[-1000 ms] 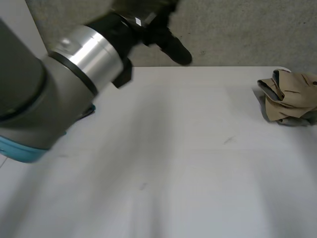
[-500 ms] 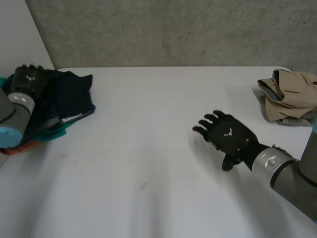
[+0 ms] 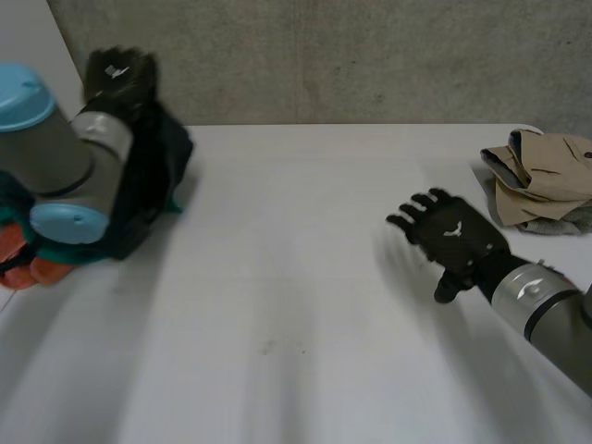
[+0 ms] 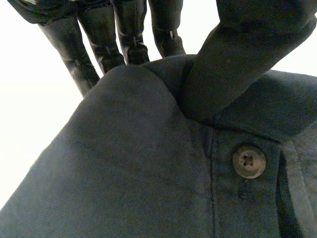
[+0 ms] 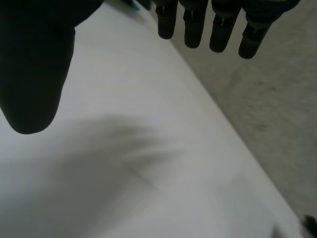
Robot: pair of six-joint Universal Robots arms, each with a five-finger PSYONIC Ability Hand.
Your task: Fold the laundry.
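My left hand (image 3: 118,69) is raised at the table's far left corner, shut on a dark navy shirt (image 3: 153,176) that hangs below it. In the left wrist view the thumb (image 4: 237,64) pinches a fold of this shirt (image 4: 138,168) against the fingers (image 4: 131,29), with a button (image 4: 248,161) beside the grip. The shirt's lower part still touches a pile of teal and orange clothes (image 3: 37,264). My right hand (image 3: 453,236) hovers open over the right side of the white table (image 3: 305,305), palm down, fingers (image 5: 190,25) straight and holding nothing.
A folded stack of beige clothes (image 3: 541,180) lies at the table's far right corner, just beyond my right hand. A grey concrete wall (image 3: 370,55) runs behind the table's far edge.
My left hand has closed on the dark shirt and lifted it up off the pile. My right hand has moved well across and down toward the table.
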